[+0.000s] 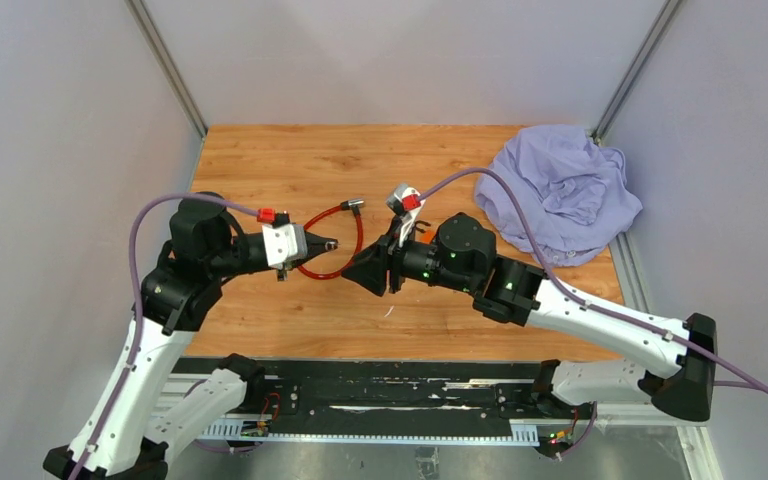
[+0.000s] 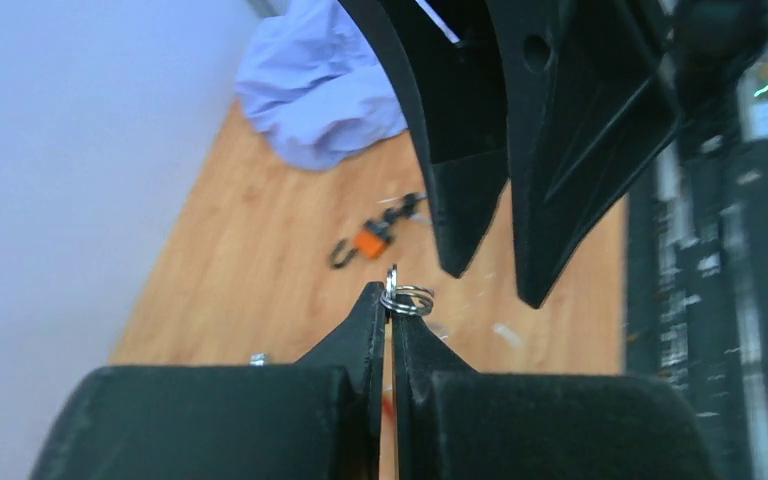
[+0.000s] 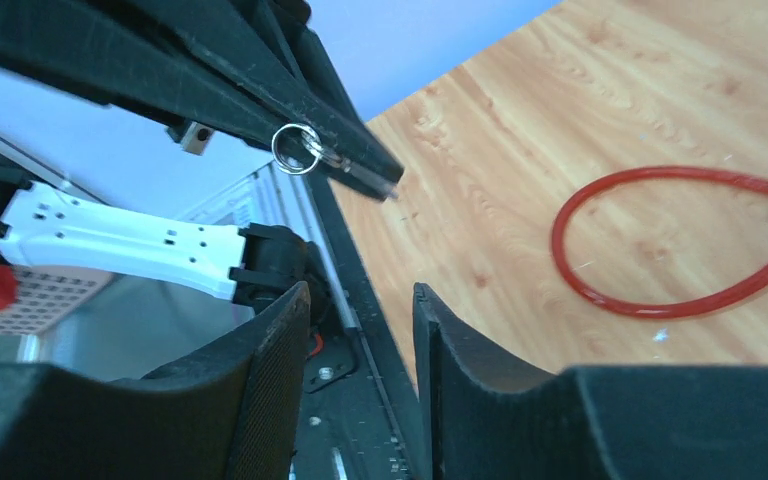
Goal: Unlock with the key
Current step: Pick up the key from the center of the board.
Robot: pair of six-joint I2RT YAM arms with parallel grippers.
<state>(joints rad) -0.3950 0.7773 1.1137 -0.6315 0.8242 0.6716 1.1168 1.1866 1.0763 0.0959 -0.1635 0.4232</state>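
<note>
**Key ring pinched, lock on the table**

My left gripper (image 1: 332,243) is clamped on the key ring (image 2: 407,298). The ring pokes out at the fingertips, over the loop of the red cable lock (image 1: 359,232). I cannot make out the key blade.

My right gripper (image 1: 352,270) has its jaws apart and holds nothing. It sits just right of the lock, tips facing the ring.

The lock lies on the wooden table (image 1: 260,160). A purple cloth (image 1: 560,190) is well right of the lock.

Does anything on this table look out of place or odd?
A crumpled lilac cloth is heaped in the far right corner of the table, which looks unrelated to the red cable lock lying mid-table. Nothing looks spilled or broken.
</note>
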